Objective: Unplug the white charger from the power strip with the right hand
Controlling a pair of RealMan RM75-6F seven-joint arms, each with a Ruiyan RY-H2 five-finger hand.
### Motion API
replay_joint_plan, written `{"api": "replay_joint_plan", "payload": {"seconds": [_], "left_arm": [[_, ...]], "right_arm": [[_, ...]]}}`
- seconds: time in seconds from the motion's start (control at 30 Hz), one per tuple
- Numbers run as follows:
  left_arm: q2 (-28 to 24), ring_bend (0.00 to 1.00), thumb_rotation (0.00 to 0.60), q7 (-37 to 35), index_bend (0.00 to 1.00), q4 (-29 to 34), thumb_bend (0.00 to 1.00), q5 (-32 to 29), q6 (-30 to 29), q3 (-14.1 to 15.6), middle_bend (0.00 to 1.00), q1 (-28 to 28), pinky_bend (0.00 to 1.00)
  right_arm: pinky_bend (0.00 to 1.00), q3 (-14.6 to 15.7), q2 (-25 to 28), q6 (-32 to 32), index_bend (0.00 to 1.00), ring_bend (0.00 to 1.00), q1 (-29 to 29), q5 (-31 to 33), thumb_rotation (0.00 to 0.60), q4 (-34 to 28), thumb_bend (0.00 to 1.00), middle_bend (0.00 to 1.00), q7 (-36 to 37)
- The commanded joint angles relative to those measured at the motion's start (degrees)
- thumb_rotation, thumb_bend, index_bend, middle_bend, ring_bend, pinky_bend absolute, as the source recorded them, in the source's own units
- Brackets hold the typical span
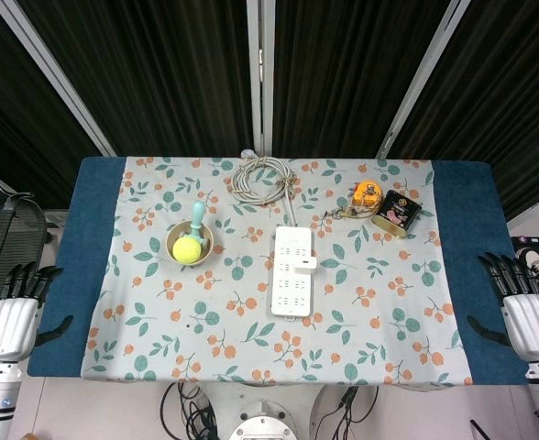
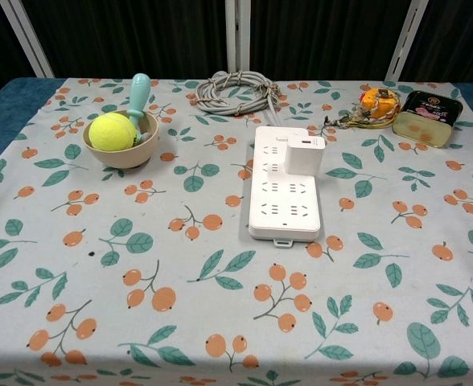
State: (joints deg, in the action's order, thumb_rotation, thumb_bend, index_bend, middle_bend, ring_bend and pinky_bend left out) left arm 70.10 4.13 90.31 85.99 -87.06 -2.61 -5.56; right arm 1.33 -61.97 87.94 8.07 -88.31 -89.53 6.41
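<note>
Both hands' fingers (image 1: 506, 271) hang well apart from the white charger (image 2: 305, 153).

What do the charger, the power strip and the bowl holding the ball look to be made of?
White charger: smooth, matte white plastic, judging by its even surface and rounded edges. Power strip: the same kind of hard white plastic, moulded sockets. Bowl: beige, dull finish, possibly plastic or ceramic; unclear.

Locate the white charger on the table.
The charger is plugged into the strip's right edge at mid-table, nearer its far end, where the cable lies coiled.
</note>
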Motion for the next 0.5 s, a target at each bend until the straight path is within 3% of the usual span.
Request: {"api": "replay_joint_plan", "payload": {"seconds": [0.03, 0.33, 0.5], "left_arm": [[0.13, 0.03, 0.600, -0.11, 0.17, -0.18, 0.19, -0.26, 0.18, 0.02, 0.14, 0.07, 0.01], [0.53, 0.03, 0.600, -0.72, 0.17, -0.92, 0.19, -0.55, 0.50, 0.07, 0.14, 0.24, 0.01], [-0.11, 0.03, 0.600, 0.27, 0.17, -0.11, 0.19, 2.87, 1.43, 0.28, 0.14, -1.67, 0.01]], "right_arm": [[0.00, -0.25, -0.13, -0.31, 0.00, 0.00, 0.10, -0.54, 0.600, -0.31, 0.11, 0.06, -0.32], [0.00, -1.04, 0.03, -1.32, 0.00, 0.00, 0.21, -1.29, 0.600, -1.39, 0.12, 0.06, -0.97], [0.00, -1.73, 1.20, -3.35, 0.00, 0.00, 1.60, -2.00, 0.600, -2.14, 0.12, 0.06, 3.32]]}}
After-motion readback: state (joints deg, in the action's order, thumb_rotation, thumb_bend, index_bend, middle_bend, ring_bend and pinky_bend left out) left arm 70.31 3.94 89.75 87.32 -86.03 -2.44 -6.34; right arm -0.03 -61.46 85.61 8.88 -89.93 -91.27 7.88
